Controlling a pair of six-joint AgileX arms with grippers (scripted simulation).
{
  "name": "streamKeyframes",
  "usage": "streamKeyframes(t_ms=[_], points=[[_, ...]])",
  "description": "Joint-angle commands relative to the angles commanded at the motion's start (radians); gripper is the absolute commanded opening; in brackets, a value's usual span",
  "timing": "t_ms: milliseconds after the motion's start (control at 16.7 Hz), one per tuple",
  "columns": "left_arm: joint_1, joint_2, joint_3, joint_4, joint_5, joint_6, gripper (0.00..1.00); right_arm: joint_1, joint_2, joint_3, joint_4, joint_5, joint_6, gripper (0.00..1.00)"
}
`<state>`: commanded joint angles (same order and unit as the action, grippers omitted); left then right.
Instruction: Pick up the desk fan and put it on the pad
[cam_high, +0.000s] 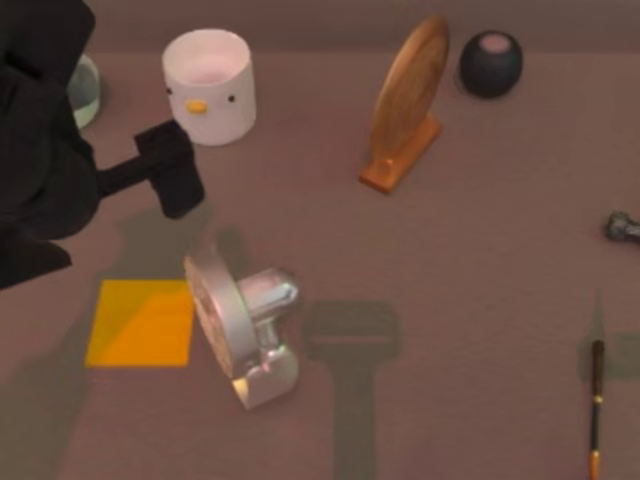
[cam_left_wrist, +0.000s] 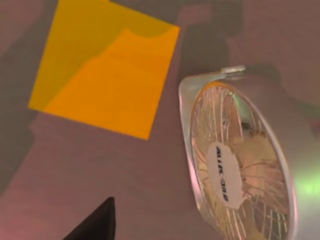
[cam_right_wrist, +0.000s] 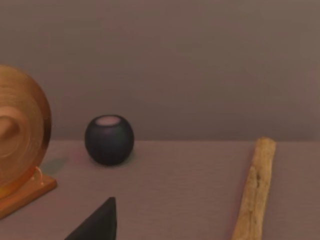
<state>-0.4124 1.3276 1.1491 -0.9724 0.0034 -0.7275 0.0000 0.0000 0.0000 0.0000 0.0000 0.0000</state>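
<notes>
Counting: 1 desk fan (cam_high: 240, 325) | 1 pad (cam_high: 140, 322) | left hand (cam_high: 172, 168) above

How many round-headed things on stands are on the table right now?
2: the desk fan beside the pad, and the wooden disc at the far side, near the dark ball.
</notes>
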Motion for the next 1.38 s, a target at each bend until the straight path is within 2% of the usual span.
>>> streamKeyframes(t_ms=[300, 540, 960, 1380], points=[[-0.101, 0.364, 0.323, -0.250, -0.001, -0.204, 1.00, 0.000, 0.000, 0.000, 0.000, 0.000, 0.000, 1.00], [-0.139, 0.502, 0.444, -0.353, -0.002, -0.287, 1.00, 0.000, 0.000, 0.000, 0.000, 0.000, 0.000, 1.00], [-0.137, 0.510, 0.447, -0.355, -0.002, -0.292, 1.00, 0.000, 0.000, 0.000, 0.000, 0.000, 0.000, 1.00], [-0.140, 0.529, 0.287, -0.176, -0.002, -0.292, 1.00, 0.000, 0.000, 0.000, 0.000, 0.000, 0.000, 1.00]])
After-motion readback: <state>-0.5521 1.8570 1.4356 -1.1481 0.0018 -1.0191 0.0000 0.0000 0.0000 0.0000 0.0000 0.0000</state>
